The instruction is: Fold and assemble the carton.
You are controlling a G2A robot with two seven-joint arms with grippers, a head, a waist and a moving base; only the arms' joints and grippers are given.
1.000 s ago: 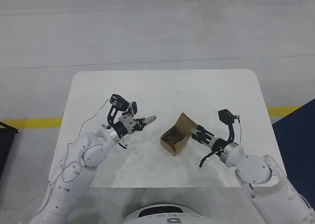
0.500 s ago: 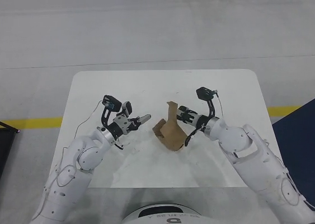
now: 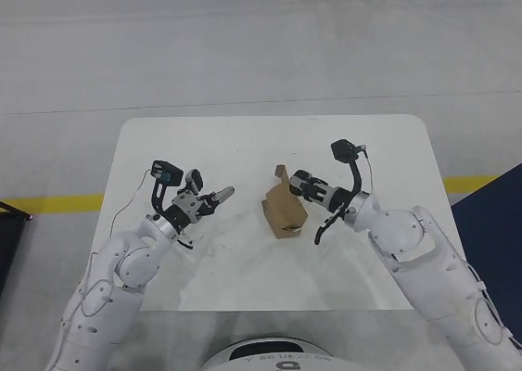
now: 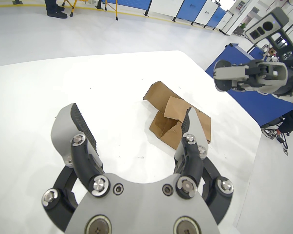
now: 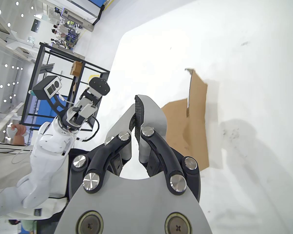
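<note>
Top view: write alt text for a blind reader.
A partly folded brown carton lies on the white table. The left gripper, fingers open, is apart from it; the right gripper, fingers shut, is close beside it.

The carton (image 3: 285,213) lies on the table (image 3: 242,139) between my two claws: ahead of my left claw (image 4: 132,108), well apart; just below my right claw (image 5: 136,101), not touching.

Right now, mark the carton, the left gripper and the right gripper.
carton (image 3: 286,215), top view, on its brown top panel.
left gripper (image 4: 132,108), left wrist view, midway between its open fingertips.
right gripper (image 5: 136,101), right wrist view, at its closed fingertips.
</note>
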